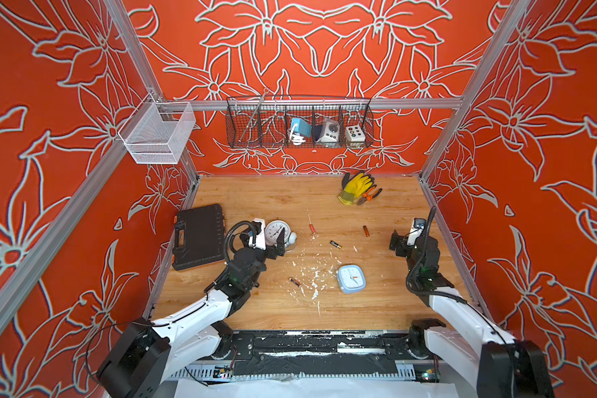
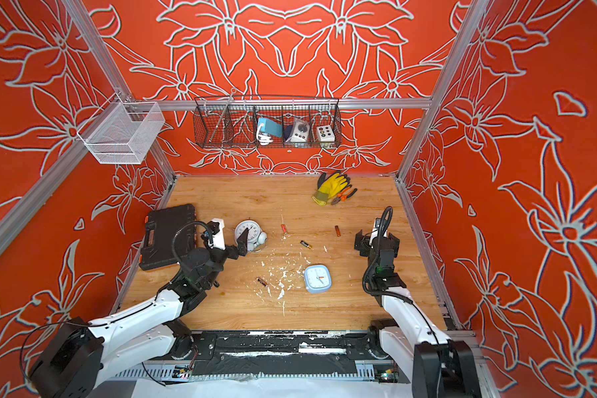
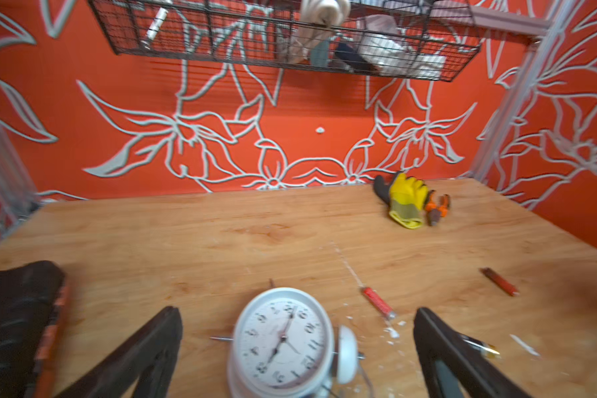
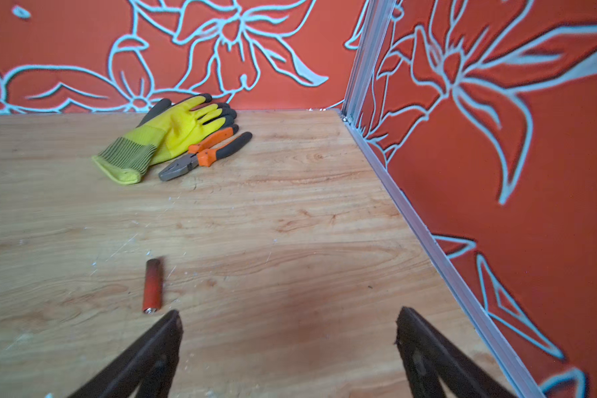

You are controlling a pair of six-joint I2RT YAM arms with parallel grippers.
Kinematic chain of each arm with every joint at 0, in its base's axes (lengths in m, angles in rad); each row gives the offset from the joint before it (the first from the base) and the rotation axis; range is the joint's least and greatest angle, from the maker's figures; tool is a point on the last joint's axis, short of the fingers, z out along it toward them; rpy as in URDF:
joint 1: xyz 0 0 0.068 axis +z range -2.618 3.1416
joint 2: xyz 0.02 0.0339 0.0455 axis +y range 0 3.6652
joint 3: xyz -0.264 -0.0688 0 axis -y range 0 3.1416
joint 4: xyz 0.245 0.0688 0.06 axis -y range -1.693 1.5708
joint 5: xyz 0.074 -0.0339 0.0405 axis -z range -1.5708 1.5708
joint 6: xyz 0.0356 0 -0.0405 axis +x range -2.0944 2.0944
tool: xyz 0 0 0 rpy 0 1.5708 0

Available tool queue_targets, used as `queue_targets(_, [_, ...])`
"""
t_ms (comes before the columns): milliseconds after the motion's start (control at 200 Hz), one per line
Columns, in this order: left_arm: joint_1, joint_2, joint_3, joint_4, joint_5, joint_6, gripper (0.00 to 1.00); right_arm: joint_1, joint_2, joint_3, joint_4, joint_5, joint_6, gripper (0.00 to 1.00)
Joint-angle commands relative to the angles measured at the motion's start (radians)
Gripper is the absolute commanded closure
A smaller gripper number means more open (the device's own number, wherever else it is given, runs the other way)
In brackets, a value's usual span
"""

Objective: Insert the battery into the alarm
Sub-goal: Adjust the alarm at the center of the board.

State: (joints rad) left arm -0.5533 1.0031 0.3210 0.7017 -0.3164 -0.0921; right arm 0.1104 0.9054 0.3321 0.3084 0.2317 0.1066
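A white round twin-bell alarm [image 1: 277,231] [image 2: 247,231] [image 3: 283,341] lies face up at the table's left. My left gripper [image 1: 271,238] [image 3: 297,313] is open, one finger on each side of the alarm and not touching it. A pale blue square alarm [image 1: 351,278] lies nearer the front. Several batteries lie loose: a red battery [image 1: 312,229] [image 3: 378,303], an orange battery [image 1: 366,231] [image 4: 152,286], a black battery [image 1: 335,244] and a dark battery [image 1: 294,282]. My right gripper [image 1: 405,234] [image 4: 288,317] is open over bare wood, just right of the orange battery.
A black tool case [image 1: 199,236] lies at the left edge, close to my left arm. A yellow glove [image 1: 355,186] and orange pliers [image 1: 369,196] sit at the back. White flakes [image 1: 311,275] litter the middle. A wire basket [image 1: 299,122] and a white mesh basket [image 1: 157,132] hang above.
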Motion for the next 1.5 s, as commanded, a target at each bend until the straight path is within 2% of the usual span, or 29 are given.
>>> queue_targets(0, [-0.034,-0.005,0.043,-0.154,0.096,-0.239,0.01,0.005,-0.087,0.070,-0.220,-0.063,0.127,0.02])
queue_targets(90, [-0.060,0.020,0.074,-0.204,0.205,-0.400,0.01,0.005,-0.127,0.100,-0.339,-0.118,0.268,0.02])
queue_targets(255, [-0.100,0.109,0.131,-0.264,0.400,-0.626,0.01,0.005,-0.113,0.186,-0.562,-0.426,0.303,0.02])
queue_targets(440, [-0.129,0.210,0.173,-0.298,0.602,-0.698,0.01,0.004,-0.050,0.187,-0.678,-0.781,0.413,0.06])
queue_targets(535, [-0.135,0.275,0.196,-0.318,0.711,-0.710,0.01,0.009,-0.003,0.134,-0.634,-0.944,0.484,0.08])
queue_targets(595, [-0.140,0.320,0.211,-0.313,0.768,-0.719,0.01,0.013,0.027,0.089,-0.579,-1.003,0.506,0.09])
queue_targets(681, [-0.156,0.383,0.236,-0.316,0.817,-0.720,0.01,0.027,0.070,0.054,-0.547,-1.030,0.506,0.15])
queue_targets(851, [-0.199,0.457,0.272,-0.317,0.838,-0.716,0.01,0.069,0.138,0.010,-0.492,-1.046,0.509,0.27])
queue_targets(961, [-0.212,0.493,0.279,-0.304,0.858,-0.731,0.01,0.094,0.142,-0.029,-0.429,-1.034,0.562,0.31])
queue_targets(1061, [-0.217,0.527,0.281,-0.301,0.863,-0.738,0.01,0.126,0.142,-0.069,-0.349,-0.993,0.638,0.38])
queue_targets(1371, [-0.224,0.596,0.291,-0.293,0.892,-0.749,0.03,0.209,0.144,-0.107,-0.279,-0.905,0.748,0.49])
queue_targets(1496, [-0.223,0.652,0.324,-0.292,0.893,-0.737,0.11,0.209,0.167,-0.095,-0.282,-0.878,0.736,0.50])
